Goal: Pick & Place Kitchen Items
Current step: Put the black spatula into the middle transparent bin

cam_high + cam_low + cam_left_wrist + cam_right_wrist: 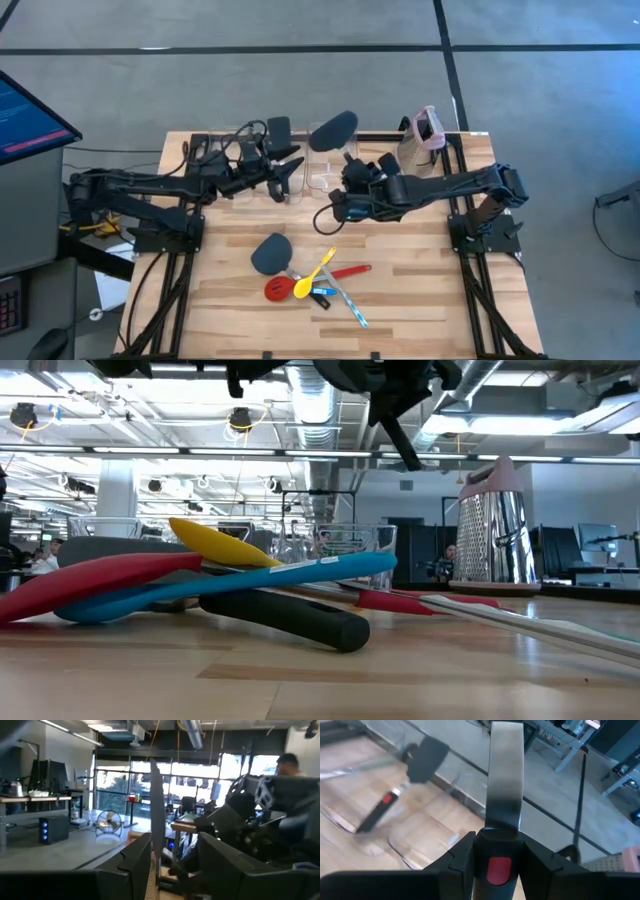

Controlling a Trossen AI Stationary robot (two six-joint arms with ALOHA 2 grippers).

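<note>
Spatulas, 3 of them: 1 (271, 254) is lying on the wooden table (420, 290) in the near pile, its dark head just behind the red slotted spoon (279, 289). The yellow spoon (318, 272), blue spoon (322, 292) and a thin silvery-green tool (350, 305) are crossing over each other there. The right gripper (345, 172) is clamping the black-red handle of a second spatula (333, 129), blade pointing up and away over the clear bins (318, 172) at the far edge. The left gripper (293, 170) is hanging beside those bins, fingers spread, nothing between them. The third spatula (415, 767) is standing tilted in a bin. A grater (494, 525) is standing far right.
</note>
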